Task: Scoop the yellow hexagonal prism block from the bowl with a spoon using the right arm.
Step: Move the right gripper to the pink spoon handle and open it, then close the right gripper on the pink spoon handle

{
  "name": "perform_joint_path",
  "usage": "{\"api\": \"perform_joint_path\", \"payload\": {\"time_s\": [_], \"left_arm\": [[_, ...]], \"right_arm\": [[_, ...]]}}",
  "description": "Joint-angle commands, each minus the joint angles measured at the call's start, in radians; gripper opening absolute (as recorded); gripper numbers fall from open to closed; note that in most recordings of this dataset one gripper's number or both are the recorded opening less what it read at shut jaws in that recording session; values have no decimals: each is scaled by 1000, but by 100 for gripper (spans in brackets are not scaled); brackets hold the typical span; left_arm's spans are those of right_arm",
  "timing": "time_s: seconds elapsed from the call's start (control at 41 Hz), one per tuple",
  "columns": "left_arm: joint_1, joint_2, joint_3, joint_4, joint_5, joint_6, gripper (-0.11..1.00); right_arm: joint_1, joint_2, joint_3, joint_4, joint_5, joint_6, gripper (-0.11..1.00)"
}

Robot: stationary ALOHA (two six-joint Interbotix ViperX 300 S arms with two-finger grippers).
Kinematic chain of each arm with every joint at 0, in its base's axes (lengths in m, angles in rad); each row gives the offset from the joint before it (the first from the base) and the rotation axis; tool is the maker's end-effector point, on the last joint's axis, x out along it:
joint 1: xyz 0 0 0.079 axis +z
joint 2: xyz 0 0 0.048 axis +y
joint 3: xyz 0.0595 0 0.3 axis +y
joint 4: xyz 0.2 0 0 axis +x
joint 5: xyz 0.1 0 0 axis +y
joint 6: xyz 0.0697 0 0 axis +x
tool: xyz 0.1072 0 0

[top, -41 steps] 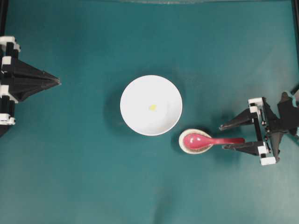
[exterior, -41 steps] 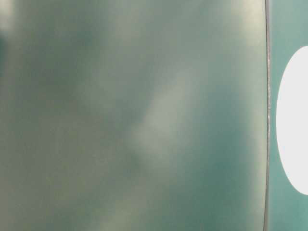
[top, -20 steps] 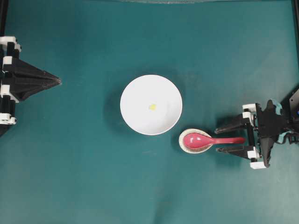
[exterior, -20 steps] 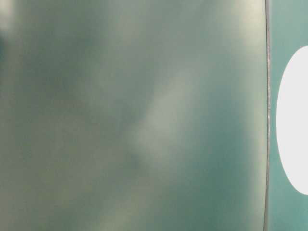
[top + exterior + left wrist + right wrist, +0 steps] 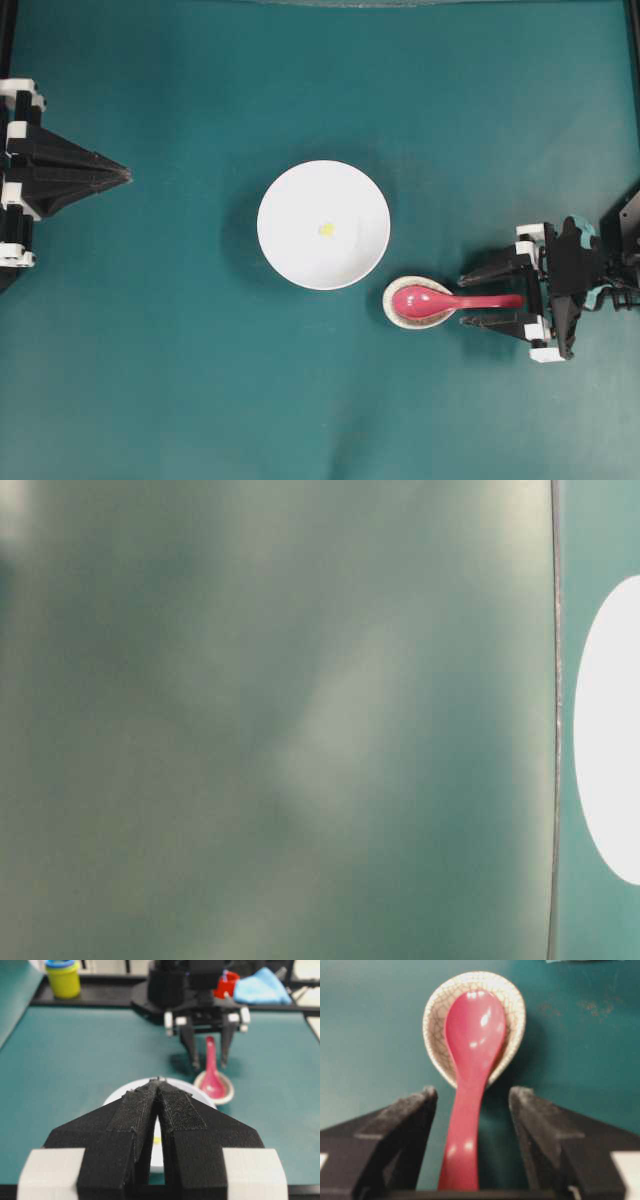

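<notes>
The right gripper (image 5: 474, 297) stood open with its 2 fingers either side of the spoon (image 5: 440, 301) handle, not yet gripping, while the yellow hexagonal prism block (image 5: 325, 229) lay unscooped in the bowl (image 5: 290, 200).

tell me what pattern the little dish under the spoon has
Beige with a dark crackle pattern on the small dish, clearest in the right wrist view.

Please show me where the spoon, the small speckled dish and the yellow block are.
spoon (image 5: 470, 1050): right wrist view, on its scoop.
speckled dish (image 5: 512, 1010): right wrist view, on its rim.
yellow block (image 5: 325, 229): overhead view, on its top.
</notes>
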Motion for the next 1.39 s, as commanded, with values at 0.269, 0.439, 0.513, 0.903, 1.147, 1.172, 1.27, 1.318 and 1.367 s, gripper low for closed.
{"api": "perform_joint_path", "payload": {"time_s": [0.269,0.439,0.513,0.903,1.147,1.172,1.27,1.318,1.367], "left_arm": [[2,9,-23,3,3,2,3],[2,9,-21,3,5,0,3],[2,9,-21,3,3,2,3],[2,9,-21,3,5,2,3],[2,9,-21,3,5,0,3],[2,9,-23,3,5,0,3],[2,9,-23,3,5,0,3],[2,9,-23,3,5,0,3],[2,9,-23,3,5,0,3]], "right_arm": [[5,-11,-9,0,-3,-46,60],[5,-11,-9,-2,-3,-55,57],[5,-11,-11,-3,-3,-60,56],[5,-11,-21,-2,-5,-63,52],[5,-20,-20,-3,-3,-57,39],[5,-26,-20,-3,-5,-55,37],[5,-54,-15,-3,0,-51,27],[5,-66,-14,-3,3,-51,26],[5,-86,-11,-3,8,-52,26]]}}
